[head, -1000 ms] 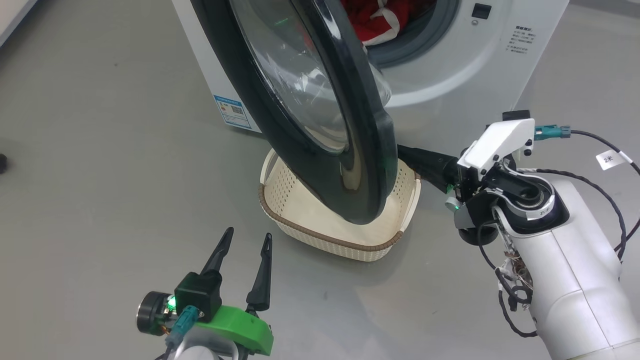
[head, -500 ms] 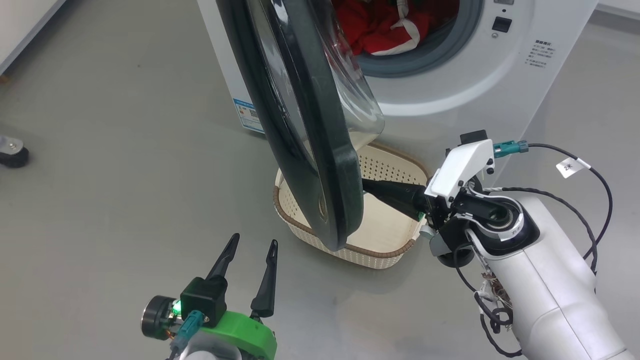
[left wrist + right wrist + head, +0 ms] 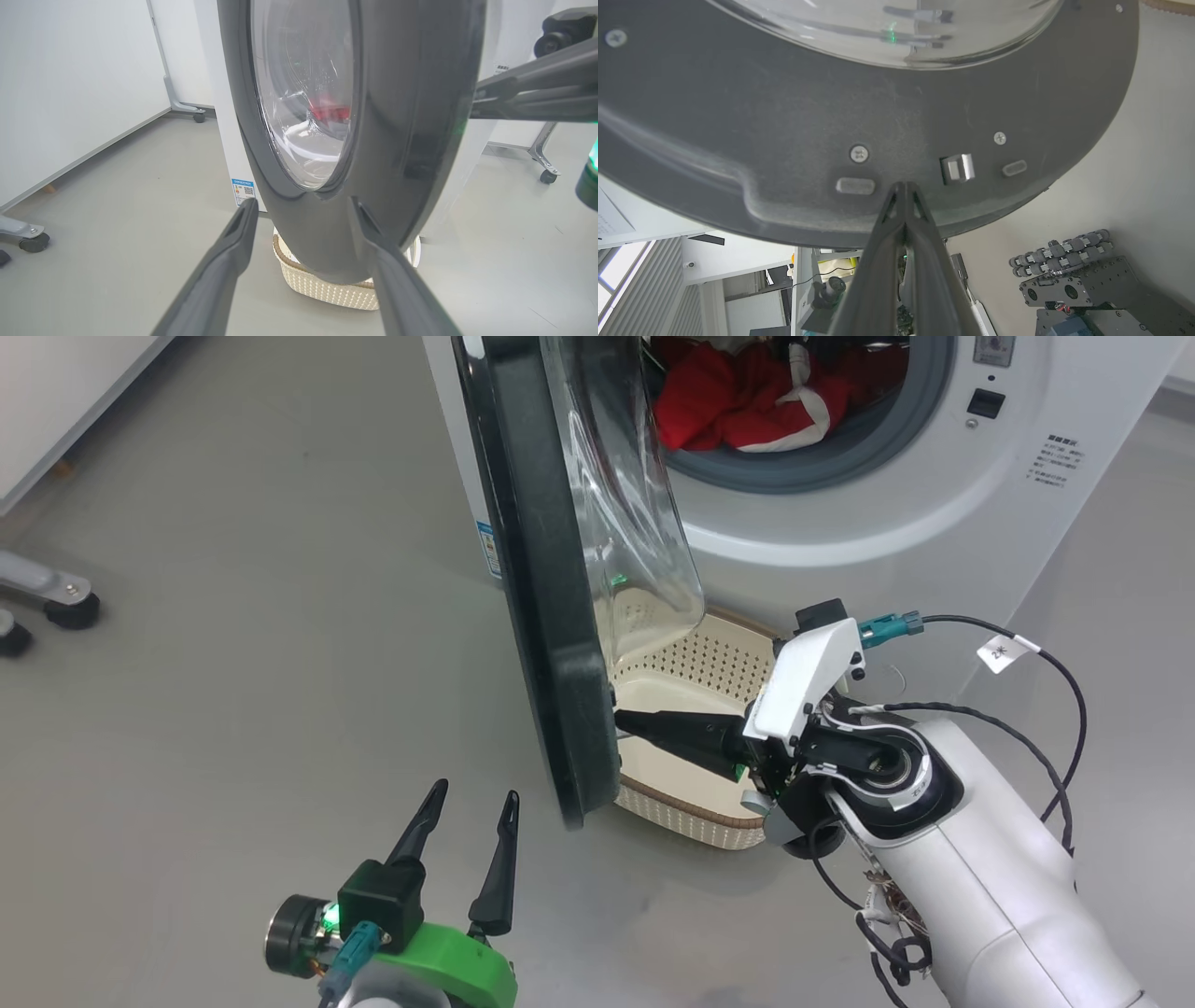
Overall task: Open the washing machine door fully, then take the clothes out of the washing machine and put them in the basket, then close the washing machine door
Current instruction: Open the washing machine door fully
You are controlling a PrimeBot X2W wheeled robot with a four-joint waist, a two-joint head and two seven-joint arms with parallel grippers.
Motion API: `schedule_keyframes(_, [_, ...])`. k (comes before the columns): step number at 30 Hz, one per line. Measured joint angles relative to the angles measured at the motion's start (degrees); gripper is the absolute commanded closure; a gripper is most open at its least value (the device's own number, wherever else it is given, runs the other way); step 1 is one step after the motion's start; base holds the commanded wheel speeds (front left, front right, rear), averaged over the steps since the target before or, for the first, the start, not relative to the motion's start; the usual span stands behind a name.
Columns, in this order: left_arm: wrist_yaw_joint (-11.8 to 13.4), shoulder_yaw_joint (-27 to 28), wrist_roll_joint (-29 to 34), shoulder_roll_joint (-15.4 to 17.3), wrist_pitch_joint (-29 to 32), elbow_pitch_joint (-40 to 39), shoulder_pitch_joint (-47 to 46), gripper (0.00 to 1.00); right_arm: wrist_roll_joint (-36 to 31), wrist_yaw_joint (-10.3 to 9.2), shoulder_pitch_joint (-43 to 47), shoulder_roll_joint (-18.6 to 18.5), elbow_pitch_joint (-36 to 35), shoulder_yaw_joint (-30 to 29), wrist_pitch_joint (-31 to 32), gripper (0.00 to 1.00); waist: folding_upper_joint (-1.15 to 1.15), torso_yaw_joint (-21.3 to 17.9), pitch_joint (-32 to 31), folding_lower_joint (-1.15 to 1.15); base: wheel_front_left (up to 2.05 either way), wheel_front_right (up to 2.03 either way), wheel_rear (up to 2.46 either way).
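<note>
Castor foot [image 3: 67, 607] of a stand at far left, on grey floor [image 3: 233, 709]. Next, low in head view, left tool [image 3: 475, 791]: two dark fingers spread wide, nothing between them, tips pointing up-view toward the door's lower edge, near it but apart. Its wrist view looks at the door's outer face; the fingers frame the lower rim without touching.

Centre: washing machine door [image 3: 546, 616] stands swung out, almost edge-on to the head camera. Black rim on the left, clear bowl window bulging right, toward the machine. Blue sticker [image 3: 487, 549] on the white panel just left of the door rim.

Behind and right of the glass: clothes [image 3: 738, 406], red with a white stripe, heaped inside the drum opening, just above the lower lip of the grey gasket [image 3: 812, 476].

Below: basket [image 3: 681, 814] on the floor, just before the machine front. The door's lower edge hangs over its left end.

Then right tool [image 3: 621, 718]: fingers pressed together, gripping nothing, reaching leftward over the basket. Tip touches the door's inner rim near the bottom. Its wrist view places the tip between a small grey bump [image 3: 855, 185] and the metal latch [image 3: 958, 168].

Right: washing machine [image 3: 887, 523], white front. Black cable [image 3: 1055, 672] with a white tag loops off the right arm's wrist.
</note>
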Motion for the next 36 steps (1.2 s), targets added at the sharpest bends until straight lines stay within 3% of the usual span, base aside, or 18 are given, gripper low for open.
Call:
schedule_keyframes(13, [0.01, 3.69, 0.01, 0.03, 0.00, -0.01, 1.16, 0.00, 3.11, 0.01, 0.02, 0.21, -1.05, 3.89, -2.70, 1.00, 0.00, 0.29, -0.69, 0.00, 0.00, 0.00, 0.00])
schedule_keyframes(17, [0.01, 5.24, 0.18, 0.02, 0.00, 0.29, 1.51, 0.00, 2.13, 1.22, 0.02, 0.42, -0.11, 3.10, -5.21, 1.00, 0.00, -0.67, -1.50, 0.00, 0.00, 0.00, 0.00])
schedule_keyframes(22, [0.01, 7.20, 1.27, 0.02, 0.00, 0.45, 1.54, 0.00, -4.34, 4.16, 0.36, -1.03, 0.11, 3.58, -8.67, 1.00, 0.00, -2.38, -2.89, 0.00, 0.00, 0.00, 0.00])
schedule_keyframes(31, [0.01, 12.36, 2.99, 0.01, 0.00, 0.85, 2.93, 0.00, -16.49, 8.84, 5.35, -8.21, -1.58, 4.72, -18.67, 1.00, 0.00, -7.08, -5.72, 0.00, 0.00, 0.00, 0.00])
schedule_keyframes(36, [0.01, 14.02, 3.47, 0.03, 0.00, 0.92, 4.34, 0.00, -28.22, 11.15, 7.82, -13.33, -3.26, 6.47, -27.18, 1.00, 0.00, -10.32, -7.10, 0.00, 0.00, 0.00, 0.00])
